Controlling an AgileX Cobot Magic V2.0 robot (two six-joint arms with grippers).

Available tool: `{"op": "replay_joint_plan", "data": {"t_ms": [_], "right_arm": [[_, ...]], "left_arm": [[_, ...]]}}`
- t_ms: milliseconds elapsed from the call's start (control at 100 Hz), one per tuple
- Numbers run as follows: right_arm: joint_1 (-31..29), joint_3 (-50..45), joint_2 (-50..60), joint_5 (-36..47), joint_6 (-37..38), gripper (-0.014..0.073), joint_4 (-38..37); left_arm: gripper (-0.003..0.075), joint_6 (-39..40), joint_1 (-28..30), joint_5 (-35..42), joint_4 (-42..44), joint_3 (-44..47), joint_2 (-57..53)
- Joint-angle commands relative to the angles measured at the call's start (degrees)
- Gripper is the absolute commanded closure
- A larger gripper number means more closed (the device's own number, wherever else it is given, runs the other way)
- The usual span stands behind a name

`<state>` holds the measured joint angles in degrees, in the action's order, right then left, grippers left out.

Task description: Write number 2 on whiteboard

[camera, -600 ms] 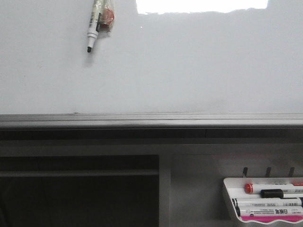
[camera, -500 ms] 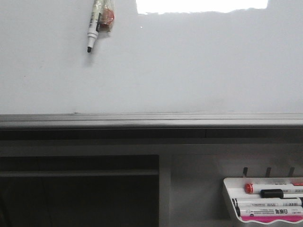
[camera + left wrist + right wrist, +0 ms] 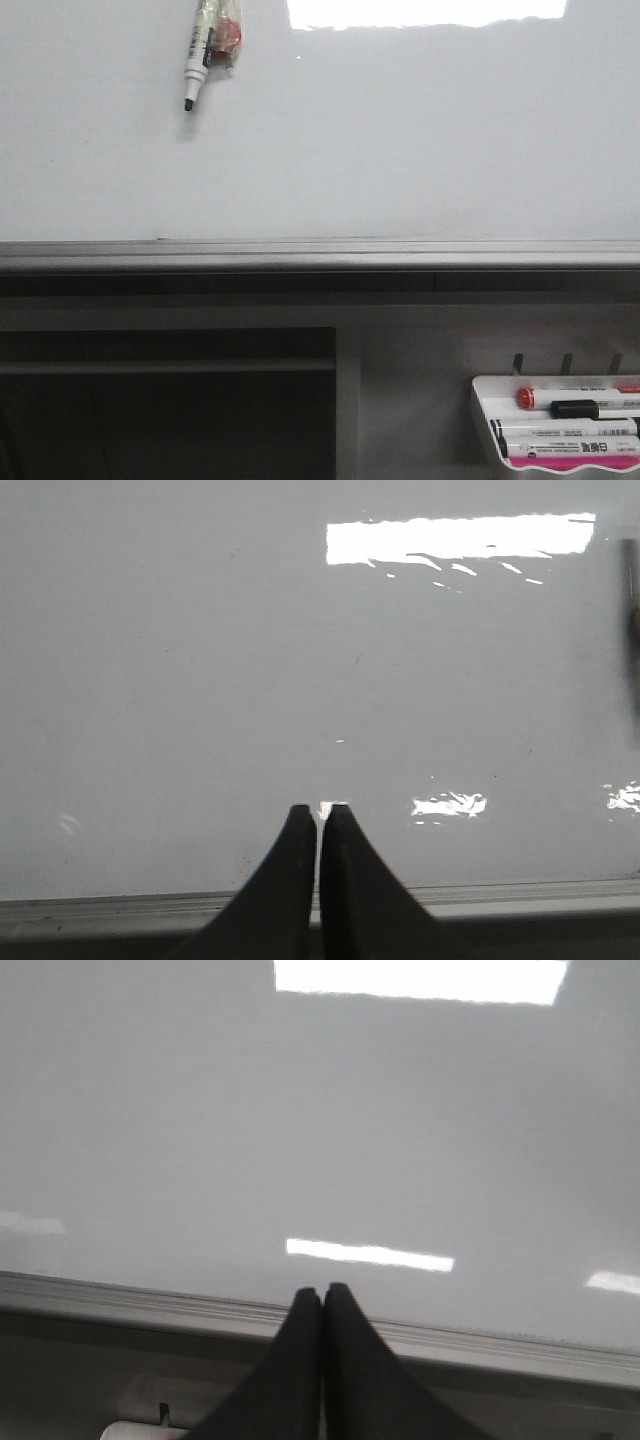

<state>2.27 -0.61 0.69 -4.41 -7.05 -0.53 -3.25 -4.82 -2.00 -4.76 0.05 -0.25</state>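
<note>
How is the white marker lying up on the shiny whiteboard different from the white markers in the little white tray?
The white marker with a black tip lies beside a red thing in clear wrapping on the glossy pale grey whiteboard, slanted, with its tip bare. The white markers with black print lie level, packed together in the small white tray below the board's rail; a black cap and a red cap show there. Both are white-barrelled markers.

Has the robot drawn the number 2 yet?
Not yet. The whiteboard is blank, with no stroke on it. Nothing is in hand: the left gripper and right gripper are both shut and empty. A marker hangs on the board, and more sit in the tray. Picking one up and writing are both left.
</note>
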Motion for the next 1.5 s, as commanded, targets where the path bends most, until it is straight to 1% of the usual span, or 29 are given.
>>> {"op": "replay_joint_plan", "data": {"t_ms": [0,420,530,650,710,790,840,910,950,990,1050,1140,1240,1300,1390,1490], "right_arm": [[-0.4,-1.55,0.87,4.07,-0.16,0.065,-0.56],[-0.4,-1.55,0.87,4.41,-0.16,0.065,-0.37],[-0.4,-1.55,0.87,4.41,-0.16,0.065,2.18],[-0.4,-1.55,0.87,5.67,-0.16,0.065,8.58],[-0.4,-1.55,0.87,6.51,-0.16,0.065,14.21],[-0.4,-1.55,0.87,6.92,-0.16,0.065,19.94],[-0.4,-1.55,0.87,6.92,-0.16,0.065,26.19],[-0.4,-1.55,0.87,7.36,-0.16,0.065,33.98],[-0.4,-1.34,0.87,7.75,-0.16,0.065,36.74],[-0.4,-0.73,0.87,7.07,-0.16,0.0648,38.23],[-0.4,0.85,0.53,5.41,-0.16,0.0639,38.32],[-0.4,4.49,-1.13,1.97,-0.16,0.0639,37.67],[-0.4,9.81,-6.42,-3.6,-0.26,0.0639,33.42],[-0.4,13.63,-10.43,-7.66,-0.25,0.0639,29.5],[-0.4,19.17,-17.46,-12.88,-0.25,0.0641,24.38],[-0.2,24.2,-23.74,-16.71,-3.21,0.0641,23.6]], "left_arm": [[0.074,0.47,-0.05,4.41,-0.48,0.72,-1.42],[0.074,0.47,-0.05,4.41,-0.52,0.72,-1.42],[0.074,0.47,-0.05,4.41,-3.86,0.72,-1.42],[0.074,0.47,-0.05,4.67,-9.9,0.72,-1.42],[0.074,0.47,-0.05,4.67,-13.23,0.72,-1.42],[0.0741,0.47,-0.05,5.08,-16.3,0.72,-1.42],[0.0741,0.47,-0.05,5.63,-19.24,0.72,-1.42],[0.0741,0.47,-0.05,6.74,-25.76,0.6,-1.42],[0.0741,0.47,-0.05,7.65,-30.39,0.22,-1.42],[0.0741,0.47,-0.05,7.66,-32.72,-0.25,-1.42],[0.0741,0.47,-0.05,6.55,-33.17,-1.82,-1.42],[0.0741,0.03,-0.05,1.64,-31.95,-5.85,-0.36],[0.0741,0.03,-0.05,-7.04,-25.93,-12.33,2.79],[0.0741,-0.51,-0.05,-10.78,-22.62,-16.71,6.09],[0.0741,-5.5,-0.27,-15.73,-22.27,-22.26,11.78],[0.074,-9.72,-0.39,-19.03,-25.19,-26.21,17.53]]}}
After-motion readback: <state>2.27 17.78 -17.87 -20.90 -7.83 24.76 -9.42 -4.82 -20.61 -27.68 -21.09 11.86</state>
